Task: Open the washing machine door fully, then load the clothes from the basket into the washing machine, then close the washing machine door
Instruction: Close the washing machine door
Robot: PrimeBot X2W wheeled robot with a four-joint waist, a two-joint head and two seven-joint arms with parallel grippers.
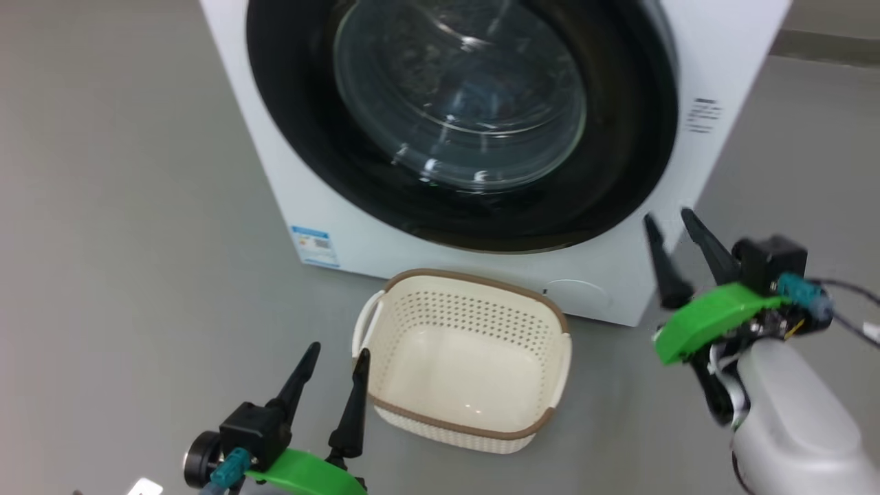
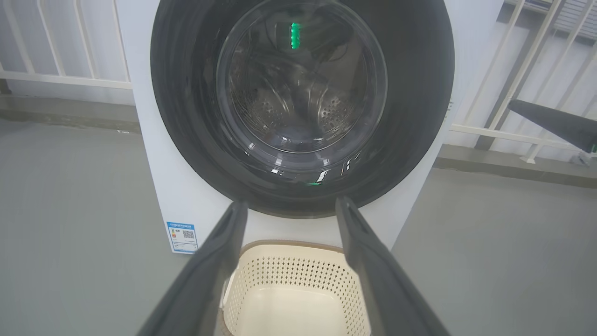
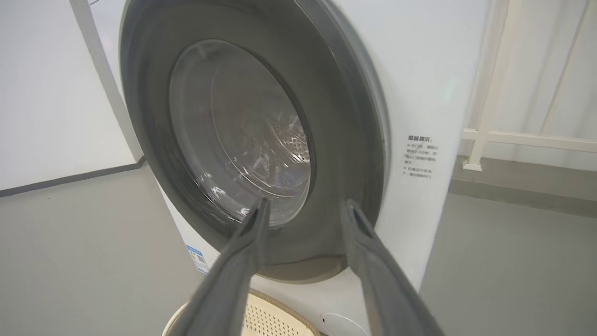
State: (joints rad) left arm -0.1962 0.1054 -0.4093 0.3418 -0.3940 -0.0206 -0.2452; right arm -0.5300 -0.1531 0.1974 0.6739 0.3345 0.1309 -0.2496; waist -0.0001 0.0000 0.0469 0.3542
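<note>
The right gripper (image 1: 668, 216) has its jaws parted with nothing between them. In the right wrist view, the lower black rim of the washing machine door (image 3: 326, 140) lies straight beyond the tips. It is close, but I cannot tell whether they touch it. The door lies flat against the front of the washing machine (image 1: 385, 240) and looks shut. A faint bluish patch shows behind its glass, too dim to name. Below these jaws is the round filter cap (image 1: 576, 295), and left of it the edge of the basket (image 3: 266, 317).

The left gripper (image 1: 339, 349) has its jaws spread wide and holds nothing. It hangs just above the near left corner of the basket (image 1: 474, 276). In the left wrist view, the basket's perforated wall (image 2: 289, 275) shows between the two fingers and its cream floor is bare. Past the basket, beyond the fingertips, stands the door (image 2: 186, 116). To the left of these jaws a blue label sticker (image 1: 315, 246) sits low on the machine's front. Grey floor (image 1: 124, 275) lies on every side.
</note>
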